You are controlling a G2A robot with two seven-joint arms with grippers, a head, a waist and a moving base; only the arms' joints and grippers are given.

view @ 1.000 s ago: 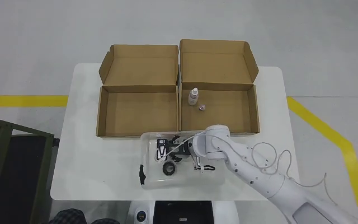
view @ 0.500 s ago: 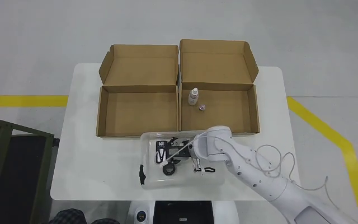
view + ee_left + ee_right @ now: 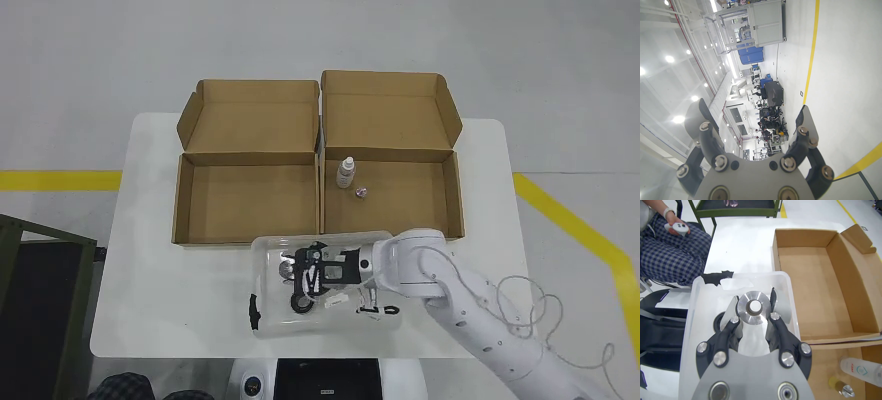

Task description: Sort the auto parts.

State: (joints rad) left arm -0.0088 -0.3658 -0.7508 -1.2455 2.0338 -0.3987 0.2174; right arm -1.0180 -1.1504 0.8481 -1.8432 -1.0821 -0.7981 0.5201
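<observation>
My right gripper (image 3: 754, 296) is shut on a silver flanged metal disc (image 3: 753, 308) with a centre hole, held a little above the clear plastic bin (image 3: 694, 313). In the top view the right gripper (image 3: 318, 268) points left over the bin (image 3: 262, 285) at the table's front edge. Below the disc a black ring (image 3: 717, 323) lies on the bin floor. My left gripper (image 3: 753, 108) is open with nothing between its fingers, facing out into the room.
Two open cardboard boxes stand behind the bin. The left box (image 3: 245, 200) holds nothing. The right box (image 3: 400, 195) holds a small white bottle (image 3: 346, 172) and a small metal part (image 3: 362, 190). A black scrap (image 3: 254, 312) hangs on the bin's left rim.
The right wrist has swung to the right and the gripper has turned to point left, lifting the silver disc off the bin floor.
</observation>
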